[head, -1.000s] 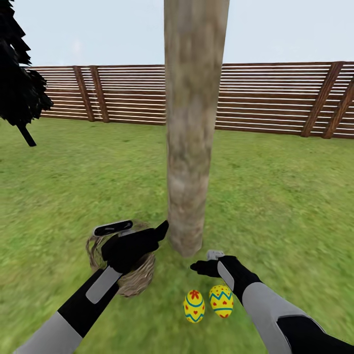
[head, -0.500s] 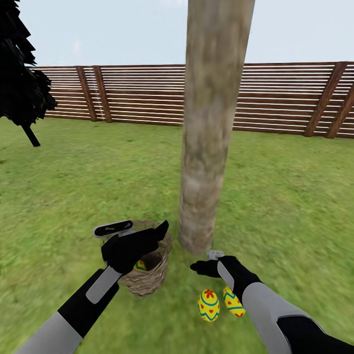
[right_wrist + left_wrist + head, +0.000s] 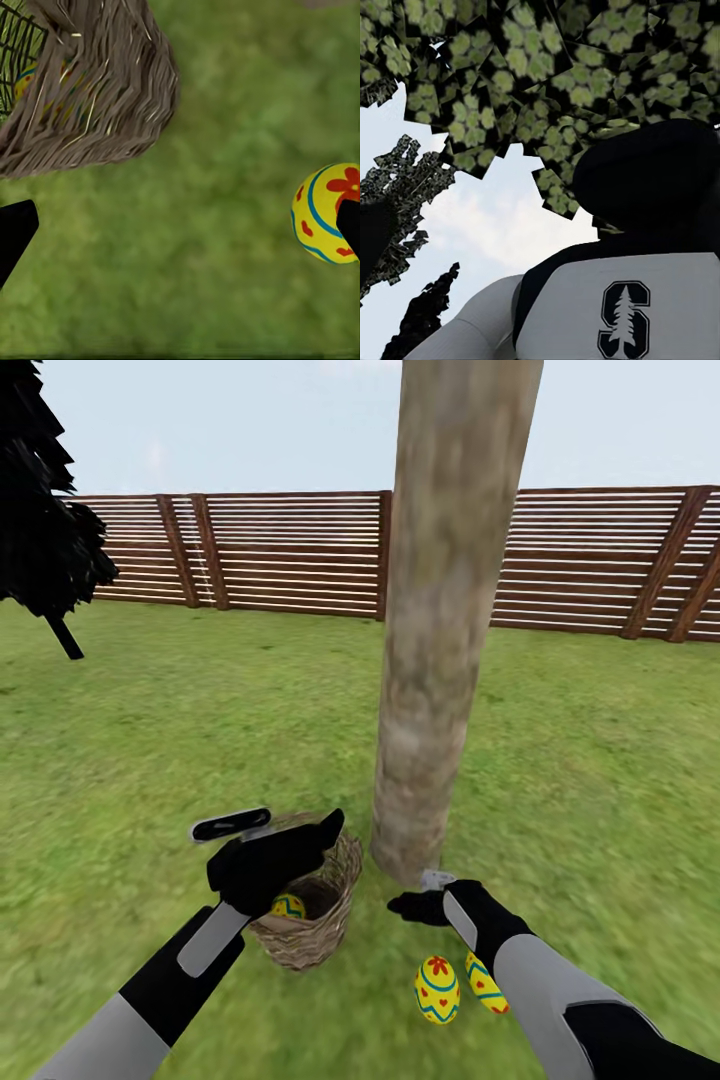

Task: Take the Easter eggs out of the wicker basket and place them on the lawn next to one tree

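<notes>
Since the earlier head views the whole scene has slid rightward, so the camera is judged to have moved sideways to the left; the arms are seen in the same pose. The move has uncovered the inside of the wicker basket (image 3: 305,920), where the third egg (image 3: 288,906) is now seen, half hidden under the left tool (image 3: 268,832). The task is therefore judged two-thirds done: one egg is left to be lifted out.

Two eggs are already laid on the lawn (image 3: 150,760) near the foot of the tree (image 3: 440,660): a flowered egg (image 3: 437,990) in full view and a second egg (image 3: 486,984) partly covered by the right forearm. Both are bright yellow with blue zigzag bands and red marks. The basket is brown open weave, standing just beside the trunk.

The right tool (image 3: 420,895) is seen spread wide in its wrist view, with nothing held. How far the left tool is opened cannot be told.
</notes>
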